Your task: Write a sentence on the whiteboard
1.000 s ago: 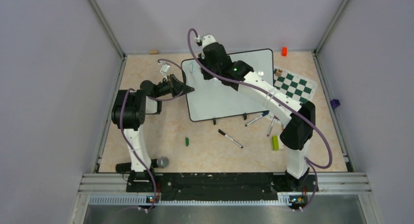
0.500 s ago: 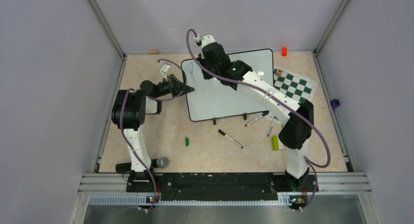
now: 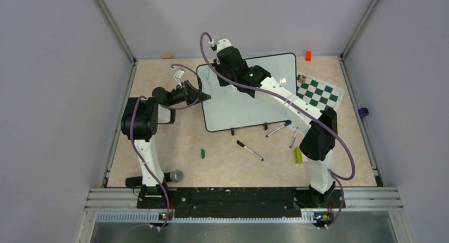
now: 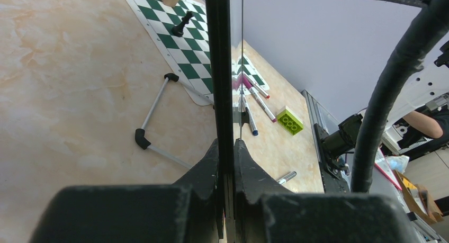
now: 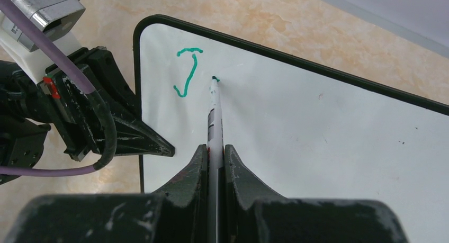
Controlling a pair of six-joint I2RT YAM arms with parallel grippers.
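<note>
Shows only a J [image 5: 189, 68] at whiteboard's [image 5: 317, 147] top-left corner; sentence [image 5: 185, 88] mostly pending. Clamps marker [image 5: 214, 116] in closed right gripper [image 5: 214, 154], whiteboard's left edge in closed left gripper [image 4: 226, 147].

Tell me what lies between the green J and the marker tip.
Nothing: only a bare strip of whiteboard separates the J from the marker tip, as the right wrist view shows.

whiteboard [image 5: 328, 147]: glossy | tabletop [image 5: 296, 15]: smooth, stone-look | right end effector [image 5: 214, 150]: scuffed black plastic
</note>
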